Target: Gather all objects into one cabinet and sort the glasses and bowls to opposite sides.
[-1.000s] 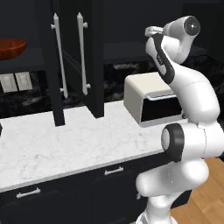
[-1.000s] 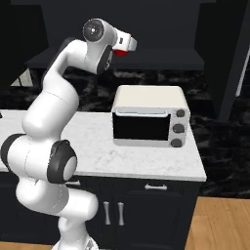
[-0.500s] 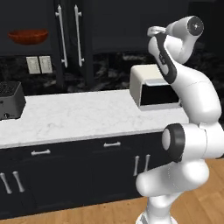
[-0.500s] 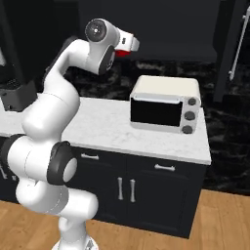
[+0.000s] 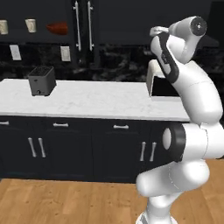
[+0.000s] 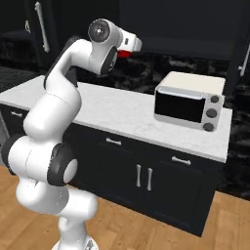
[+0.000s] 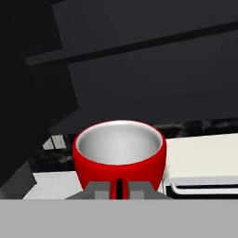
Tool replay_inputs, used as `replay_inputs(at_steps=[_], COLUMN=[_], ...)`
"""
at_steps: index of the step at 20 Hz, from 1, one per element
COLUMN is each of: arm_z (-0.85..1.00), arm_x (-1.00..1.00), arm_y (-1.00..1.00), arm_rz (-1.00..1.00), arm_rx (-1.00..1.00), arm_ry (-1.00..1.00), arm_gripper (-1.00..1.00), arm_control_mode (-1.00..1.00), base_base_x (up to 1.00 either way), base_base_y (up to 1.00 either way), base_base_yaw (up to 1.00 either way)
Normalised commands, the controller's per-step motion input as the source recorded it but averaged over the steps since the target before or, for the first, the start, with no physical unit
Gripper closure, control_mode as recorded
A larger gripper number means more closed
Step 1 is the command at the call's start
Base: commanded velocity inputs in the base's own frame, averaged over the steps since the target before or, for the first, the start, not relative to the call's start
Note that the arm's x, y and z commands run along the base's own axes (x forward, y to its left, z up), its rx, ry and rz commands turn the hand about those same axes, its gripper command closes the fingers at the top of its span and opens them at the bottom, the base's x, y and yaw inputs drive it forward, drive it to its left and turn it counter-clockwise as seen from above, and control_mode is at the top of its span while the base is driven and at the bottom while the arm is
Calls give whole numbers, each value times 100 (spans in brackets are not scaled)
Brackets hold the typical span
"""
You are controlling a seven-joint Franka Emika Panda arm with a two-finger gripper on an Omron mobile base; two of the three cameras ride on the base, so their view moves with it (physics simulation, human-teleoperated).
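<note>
My gripper is shut on the handle of the small bright red cup, which has a pale inside and stays upright. In the right base view the cup hangs under the raised hand, high above the counter. In the left base view the hand is up at wall-cabinet height. At the upper left of that view the black cabinet is open. On its shelf stand two cream mugs and the red-brown bowl.
Open black cabinet doors with long white bar handles hang right of the open shelf. A dark grey toaster stands on the white marble counter. A cream toaster oven stands at the counter's right end. Base cabinets sit below, wooden floor in front.
The whole picture has shifted: the base has backed away from the counter, bringing the toaster and open shelf into the left base view. The arm keeps its raised pose, still holding the cup.
</note>
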Motion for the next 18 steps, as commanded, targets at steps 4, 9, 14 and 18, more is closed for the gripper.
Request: replay_inputs(at_steps=[4,9,14,18], arm_z=[0,0,0,0], arm_x=[0,0,0,0], arm_y=[0,0,0,0], arm_rz=[0,0,0,0], arm_rx=[0,0,0,0], arm_ry=[0,0,0,0], arm_gripper=[100,100,100,100], arm_control_mode=[100,100,100,100], base_base_x=[-79,-75,-49,-6], base_base_y=[-3,6,40,78], base_base_yaw=[40,36,23,15])
